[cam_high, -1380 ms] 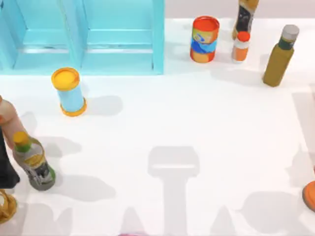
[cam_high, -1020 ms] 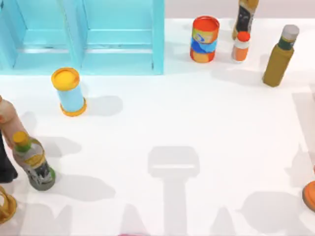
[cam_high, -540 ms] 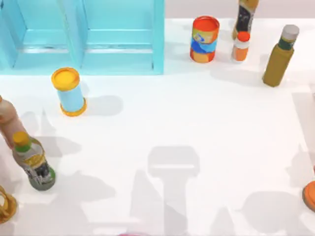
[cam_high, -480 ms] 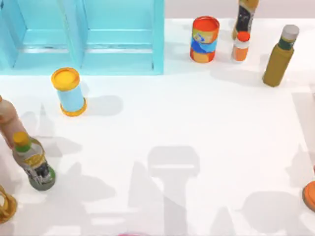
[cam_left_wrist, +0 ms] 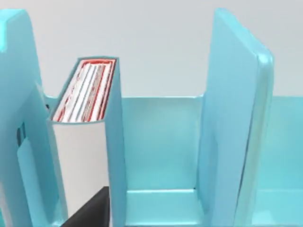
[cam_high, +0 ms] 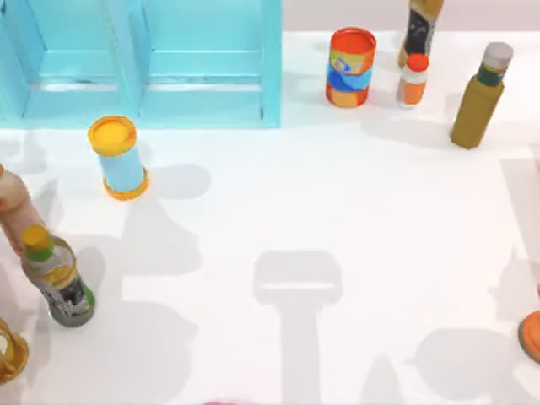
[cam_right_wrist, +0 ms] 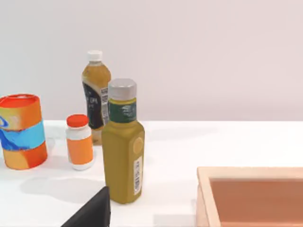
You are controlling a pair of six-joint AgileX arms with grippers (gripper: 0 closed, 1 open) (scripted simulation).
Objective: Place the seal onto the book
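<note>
1. One light-blue open cabinet (cam_high: 211,93) stands along the desk's back edge, toward the back-left corner. In the left wrist view, one thick closed book (cam_left_wrist: 115,142) with a teal-blue cover and white page edges stands upright in a cabinet compartment, against a divider.
2. The left gripper (cam_left_wrist: 90,213) faces that compartment as a dark wedge; I cannot tell how its jaws stand.
3. Two bottles stand by the left edge: a beige bottle (cam_high: 15,215) and a yellow-capped green-labelled bottle (cam_high: 57,278).
4. One pale-blue yellow-lidded canister (cam_high: 118,158) stands before the cabinet.
5. Near the back-right corner stand one orange-and-blue can (cam_high: 351,67) and three bottles: an amber dark-labelled bottle (cam_high: 419,29), a small orange-capped bottle (cam_high: 412,80) and an olive grey-capped bottle (cam_high: 479,97).
6. The right gripper (cam_right_wrist: 90,213) is near these; I cannot tell how its jaws stand.
</note>
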